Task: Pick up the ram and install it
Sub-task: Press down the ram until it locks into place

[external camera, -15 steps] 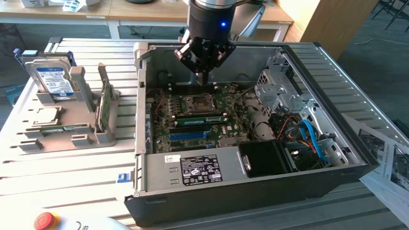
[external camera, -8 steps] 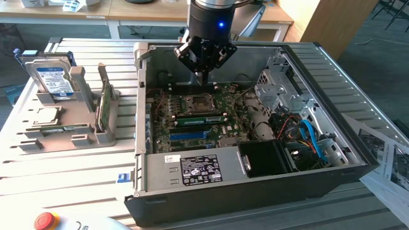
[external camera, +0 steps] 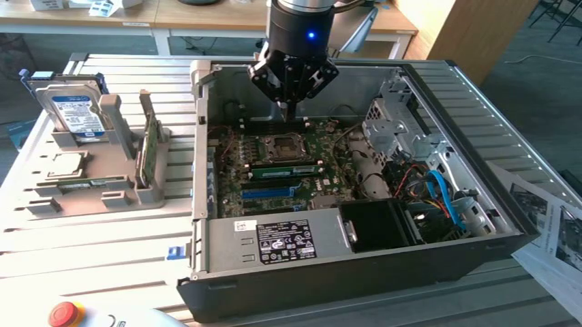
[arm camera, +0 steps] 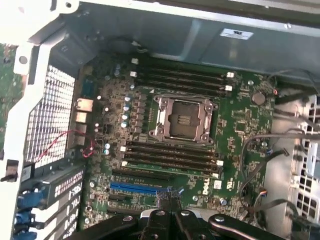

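I have the gripper (external camera: 289, 109) hanging over the open computer case (external camera: 495, 225), above the memory slots just in front of the empty CPU socket (external camera: 281, 146). Its fingers are clenched together with nothing between them; in the wrist view the fingertips (arm camera: 169, 200) meet over the board near the blue expansion slot (arm camera: 131, 188). A ram stick (external camera: 283, 171) sits in a memory slot just in front of the socket, standing on edge along the board; from the wrist view it looks seated (arm camera: 172, 169), though I can't be sure its latches are home. On the metal table (external camera: 100, 238), beside the case at the exterior view's left, a grey fixture (external camera: 109, 184) carries a hard drive (external camera: 75, 112) standing upright at its far end, a CPU chip (external camera: 65, 163) lying flat, and another green board (external camera: 146, 153) standing on edge in a slot.
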